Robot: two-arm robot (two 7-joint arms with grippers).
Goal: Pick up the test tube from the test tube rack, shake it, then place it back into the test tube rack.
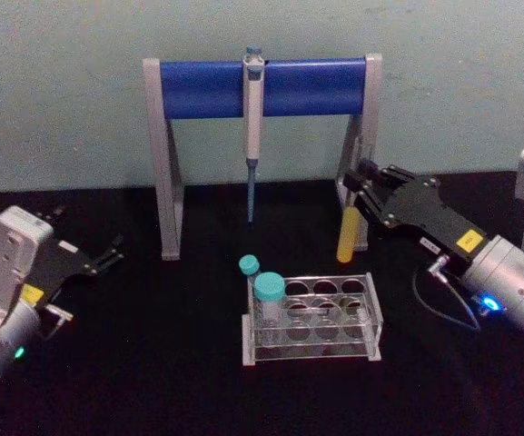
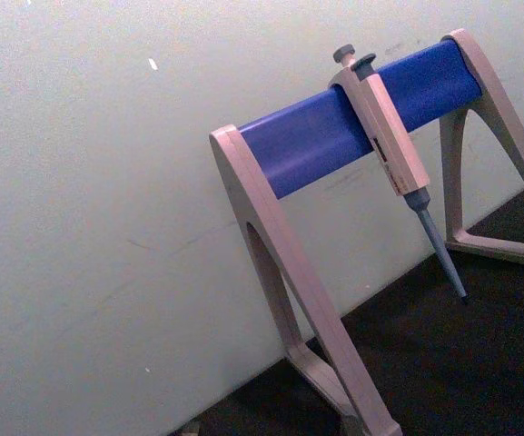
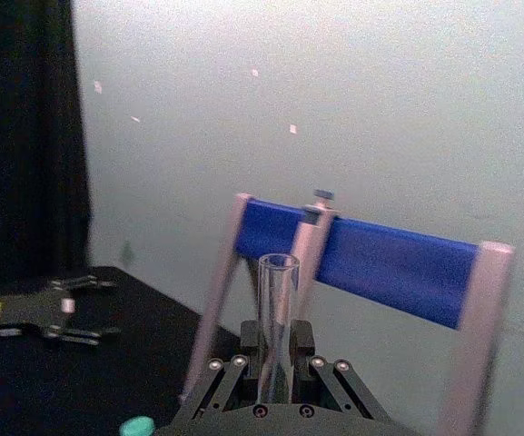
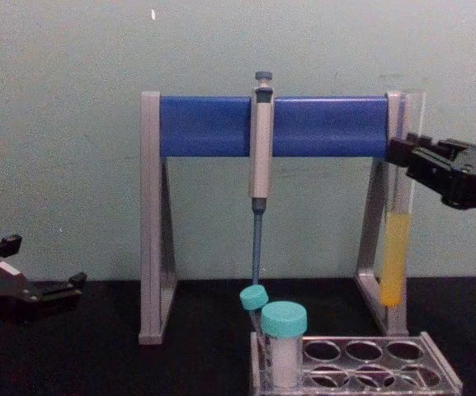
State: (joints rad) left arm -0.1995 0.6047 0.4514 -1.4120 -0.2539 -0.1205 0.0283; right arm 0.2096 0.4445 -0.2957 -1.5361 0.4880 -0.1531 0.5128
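Observation:
My right gripper (image 1: 360,198) is shut on the test tube (image 1: 345,234) and holds it upright in the air, above and just behind the right end of the test tube rack (image 1: 369,320). The tube is clear glass with yellow-orange liquid in its lower part (image 4: 393,262), and its bottom hangs a little above the rack (image 4: 445,373). In the right wrist view the tube's open top (image 3: 278,313) rises between the fingers. My left gripper (image 1: 113,253) rests open low on the left side of the table, far from the rack.
Two teal-capped vials (image 1: 269,291) stand in the rack's left end. Behind the rack stands a grey-and-blue pipette stand (image 1: 205,89) with a pipette (image 1: 252,127) hanging from its bar. The stand's right leg (image 4: 375,239) is close behind the held tube.

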